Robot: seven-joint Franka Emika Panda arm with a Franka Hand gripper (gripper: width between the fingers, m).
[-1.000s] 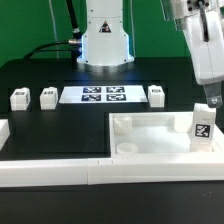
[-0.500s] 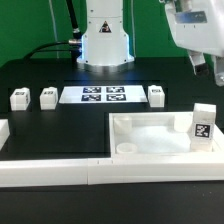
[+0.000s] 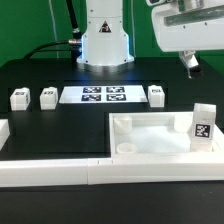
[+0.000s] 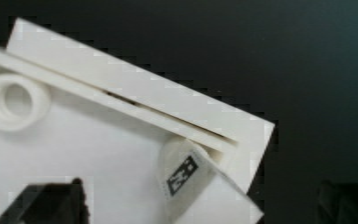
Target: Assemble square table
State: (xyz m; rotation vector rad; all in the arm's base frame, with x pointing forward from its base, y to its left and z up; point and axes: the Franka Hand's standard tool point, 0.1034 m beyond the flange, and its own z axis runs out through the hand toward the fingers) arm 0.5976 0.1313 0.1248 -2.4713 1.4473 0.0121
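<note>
**Square table, part-built; exterior and wrist views.** The tool hangs released and empty. Its fingertips are spread wide, well above the upright leg and touching nothing.

The square top lies rim-up on the black tabletop, just behind the front border rail and seemingly against it. The upright leg stands in the top's corner on the exterior view's right. How firmly it is seated cannot be told. An open socket shows at the near corner on the exterior view's left.

Three more legs lie well apart from the top. The first loose leg and second loose leg are on the exterior view's left of the marker board. The third loose leg is just beside it on the right.

**Handling, as judged.** All parts look like hard moulded plastic, so they are probably stiff, light and smooth. A shallow pinch is likely to slip, and a push is likely to make them skate.
- **Square top:** it is too broad to span, so only its raised rim wall offers a hold.
- **Legs:** each is a short block, best taken across two opposite flat faces. The grip should sit high enough to leave the socket end free.
</note>
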